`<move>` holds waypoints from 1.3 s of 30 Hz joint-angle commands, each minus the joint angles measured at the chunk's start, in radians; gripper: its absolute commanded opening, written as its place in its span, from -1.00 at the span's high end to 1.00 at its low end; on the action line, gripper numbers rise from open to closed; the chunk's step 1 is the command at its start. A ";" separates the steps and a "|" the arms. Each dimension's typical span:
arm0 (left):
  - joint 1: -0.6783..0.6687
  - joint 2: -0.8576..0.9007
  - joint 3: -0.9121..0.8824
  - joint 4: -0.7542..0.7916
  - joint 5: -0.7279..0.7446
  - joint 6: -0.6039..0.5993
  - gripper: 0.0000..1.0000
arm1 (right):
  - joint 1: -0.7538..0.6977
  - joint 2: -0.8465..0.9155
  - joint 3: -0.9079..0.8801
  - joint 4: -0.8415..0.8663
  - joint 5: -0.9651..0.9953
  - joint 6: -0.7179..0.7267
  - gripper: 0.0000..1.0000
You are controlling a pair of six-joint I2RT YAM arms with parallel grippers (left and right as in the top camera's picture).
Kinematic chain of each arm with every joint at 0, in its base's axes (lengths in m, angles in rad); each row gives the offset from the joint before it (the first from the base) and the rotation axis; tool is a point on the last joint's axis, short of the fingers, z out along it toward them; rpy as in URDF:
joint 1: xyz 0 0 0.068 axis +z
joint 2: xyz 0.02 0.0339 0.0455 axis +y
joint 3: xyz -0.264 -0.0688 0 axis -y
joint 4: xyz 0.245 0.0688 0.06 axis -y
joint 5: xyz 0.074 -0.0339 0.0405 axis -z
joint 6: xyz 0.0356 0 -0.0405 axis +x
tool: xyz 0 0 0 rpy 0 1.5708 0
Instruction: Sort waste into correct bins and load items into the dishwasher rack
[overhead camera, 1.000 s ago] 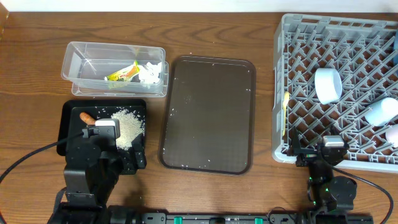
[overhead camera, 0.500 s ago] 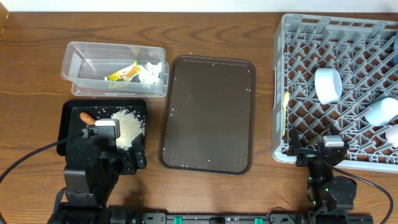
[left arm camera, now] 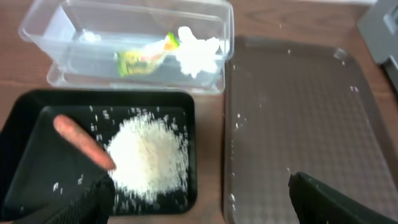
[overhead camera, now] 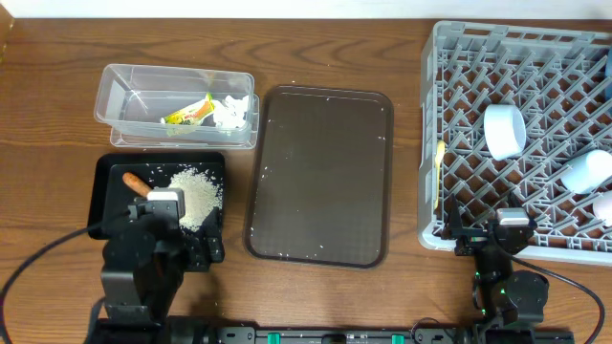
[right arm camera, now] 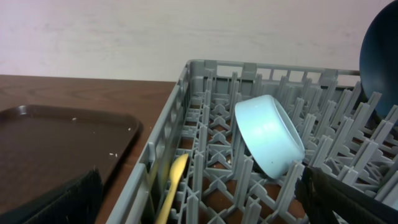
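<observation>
The clear tub (overhead camera: 124, 100) holds the yellow-green wrapper (overhead camera: 188, 112) and white tissue (overhead camera: 229, 113). In the black tray (overhead camera: 103, 196) lie a pile of rice (overhead camera: 196, 194) and the orange stick (overhead camera: 136, 182). My left gripper (left arm camera: 199, 211) hovers open and empty over that tray's near right corner. The grey rack (overhead camera: 535, 53) carries the light blue bowl (overhead camera: 504, 130), two cups (overhead camera: 586, 170) at its right edge, the yellow spoon (right arm camera: 173, 183) along its left wall and the dark blue plate (right arm camera: 380, 56). My right gripper (right arm camera: 205, 211) stands open at the rack's near edge, holding nothing.
A large dark brown serving tray (overhead camera: 320, 177) with a few stray rice grains lies between the bins and the rack. Bare wooden table (overhead camera: 48, 115) runs along the left and the far side.
My left arm has barely moved. The right arm and all the objects are where they were.
</observation>
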 commanded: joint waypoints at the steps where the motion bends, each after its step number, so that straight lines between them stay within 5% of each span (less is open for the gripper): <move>1: 0.019 -0.084 -0.103 0.063 -0.009 0.024 -0.83 | 0.005 -0.008 -0.002 -0.004 0.003 -0.018 -0.99; 18: 0.052 -0.413 -0.675 0.758 -0.010 0.029 -0.83 | 0.005 -0.008 -0.002 -0.004 0.003 -0.018 -0.99; 39: 0.051 -0.410 -0.681 0.697 0.011 0.079 -0.83 | 0.005 -0.008 -0.002 -0.004 0.003 -0.018 -0.98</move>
